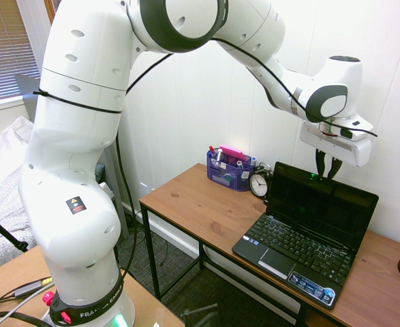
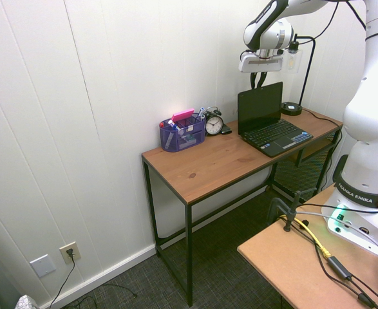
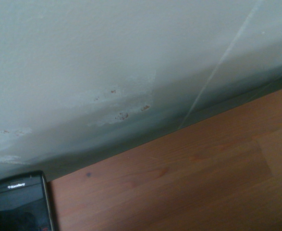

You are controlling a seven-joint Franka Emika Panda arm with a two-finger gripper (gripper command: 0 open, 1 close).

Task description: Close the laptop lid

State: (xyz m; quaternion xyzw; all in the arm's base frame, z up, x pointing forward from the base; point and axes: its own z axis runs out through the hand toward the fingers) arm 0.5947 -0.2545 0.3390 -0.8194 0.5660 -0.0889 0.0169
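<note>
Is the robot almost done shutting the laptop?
Not yet. The laptop lid stands upright and wide open, with the keyboard fully showing, so nothing is closed so far. What looks done is the approach: the gripper sits just above the lid's top edge, jaws close together. Whether it touches the lid is hard to tell. Pushing the lid down onto the keyboard is all still left.
</note>
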